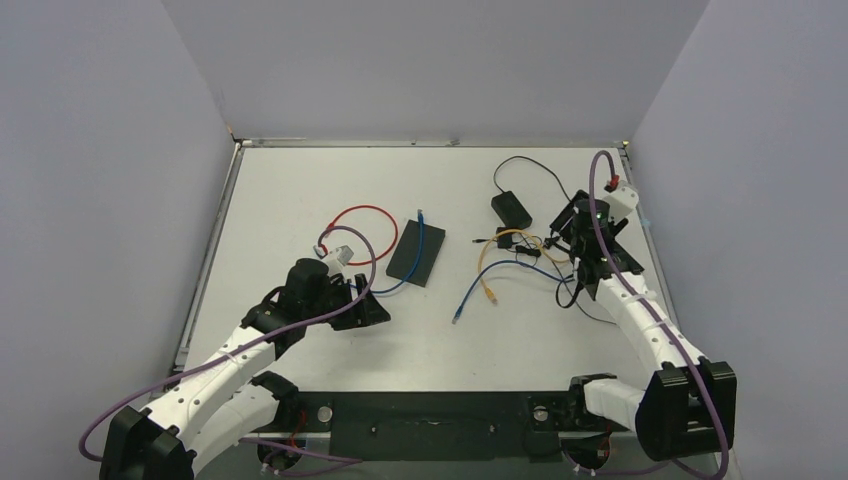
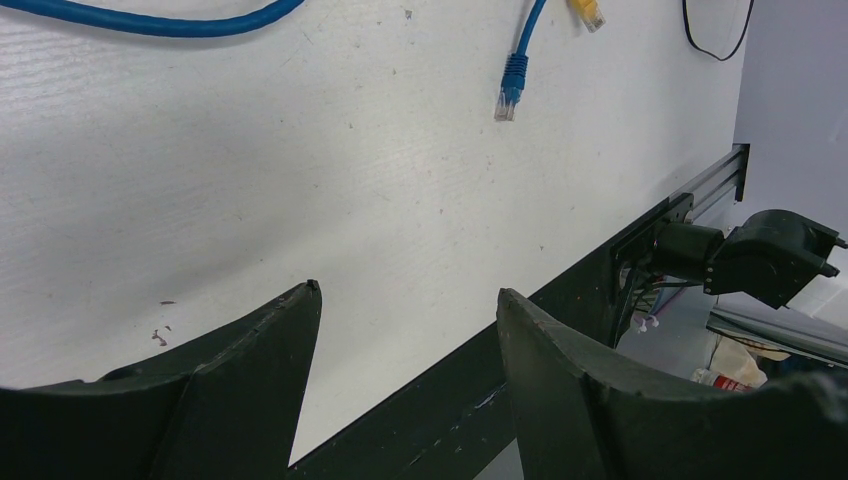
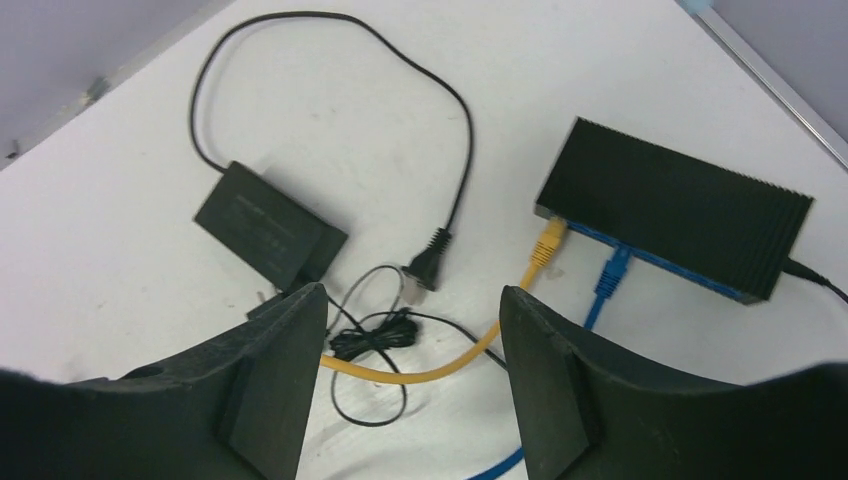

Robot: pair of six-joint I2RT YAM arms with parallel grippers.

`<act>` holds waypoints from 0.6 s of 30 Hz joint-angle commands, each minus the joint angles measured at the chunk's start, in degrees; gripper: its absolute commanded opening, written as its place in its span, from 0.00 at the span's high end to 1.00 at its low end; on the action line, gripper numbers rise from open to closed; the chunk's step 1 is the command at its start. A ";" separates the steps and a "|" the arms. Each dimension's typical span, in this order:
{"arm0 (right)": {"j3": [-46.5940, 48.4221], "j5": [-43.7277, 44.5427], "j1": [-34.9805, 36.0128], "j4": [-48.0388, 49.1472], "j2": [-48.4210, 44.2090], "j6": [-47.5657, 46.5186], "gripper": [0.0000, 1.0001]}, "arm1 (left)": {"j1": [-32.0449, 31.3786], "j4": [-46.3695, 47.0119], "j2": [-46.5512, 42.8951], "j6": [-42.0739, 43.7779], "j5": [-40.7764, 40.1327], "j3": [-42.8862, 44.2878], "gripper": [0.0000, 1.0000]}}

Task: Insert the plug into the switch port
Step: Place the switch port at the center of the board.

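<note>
Black fingers (image 3: 270, 390) of the right claw (image 3: 412, 292) stand wide apart with nothing between them, so it's open and empty. Right under the gap a yellow cable (image 3: 430, 372) curves across, with a tangle of thin black cord (image 3: 375, 335) beside it and a black power plug (image 3: 428, 262) lying just past the tips. Further out on the left in the right wrist view is a flat black adapter (image 3: 268, 222), which the cord loops back to.

On the other side is the switch (image 3: 680, 210), a ribbed black box with a blue front. The yellow plug (image 3: 549, 242) sits nose-in at one of its ports, with a blue plug (image 3: 613, 270) at the next port along. Can't tell from here if either is fully seated. In the top view the arm hides the switch.

The left claw (image 2: 408, 290) is about the same, jaws spread and gripping nothing, low over bare white table (image 2: 250, 180). Well ahead of it lie a loose blue end (image 2: 511, 85) and a loose yellow end (image 2: 587, 12). The top view also shows another flat black box (image 1: 418, 250) near that claw, with a blue lead running onto it and a red cable (image 1: 360, 212) looped beside it.
</note>
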 commanded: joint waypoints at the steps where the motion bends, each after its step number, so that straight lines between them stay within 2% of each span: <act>1: 6.50 -2.57 2.96 2.41 2.81 -6.29 0.41 | 0.45 2.47 -0.80 0.85 0.95 0.51 0.37; 10: 18.94 -6.30 12.21 0.84 14.52 -13.81 0.44 | 0.54 1.74 -1.48 0.54 0.13 1.06 0.37; 18: 29.99 -10.53 14.95 -3.44 28.97 -16.27 0.45 | 0.80 1.33 -1.52 -0.50 -0.95 1.24 0.37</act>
